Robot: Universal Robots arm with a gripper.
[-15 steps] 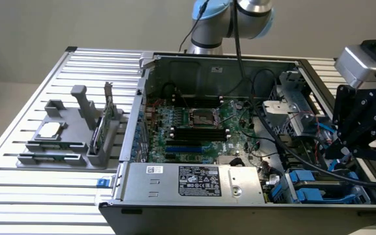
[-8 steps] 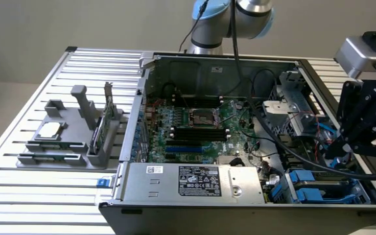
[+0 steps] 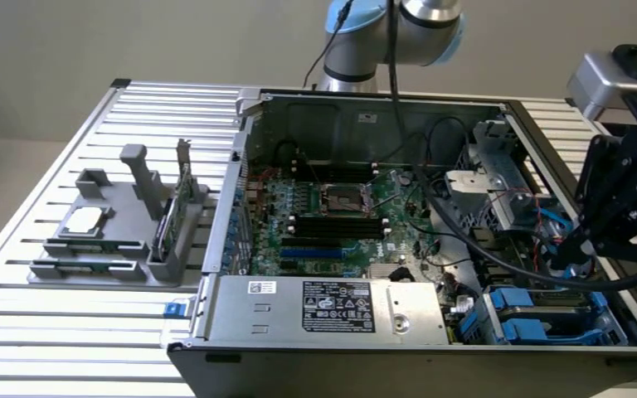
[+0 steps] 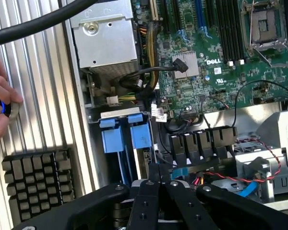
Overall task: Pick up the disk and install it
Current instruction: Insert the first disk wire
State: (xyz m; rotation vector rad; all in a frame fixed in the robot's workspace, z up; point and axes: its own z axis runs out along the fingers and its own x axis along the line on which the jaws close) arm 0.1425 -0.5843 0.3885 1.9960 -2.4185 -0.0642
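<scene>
Gripper (image 4: 159, 172): fingers pressed together, nothing seen between them. It hangs over bay corner of case (image 3: 352, 101).
Disk (image 4: 113, 141) sits in bay, blue tabs near fingertips.
Risks, judged:
- fingertips clip tabs
- fingertips snag red wires (image 4: 259, 146) close by
- thick cable (image 4: 38, 23) drags across case
- hand (image 4: 1, 103) on table is within arm's sweep

Count: disk 1, blue tabs 2, black plugs (image 4: 199, 143) 4, heatsink (image 4: 36, 179) 1, hand 1.

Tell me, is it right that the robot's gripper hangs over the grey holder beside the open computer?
No. The gripper hangs over the blue drive rails inside the open computer; the exterior view shows the grey holder standing apart at that view's left.
</scene>
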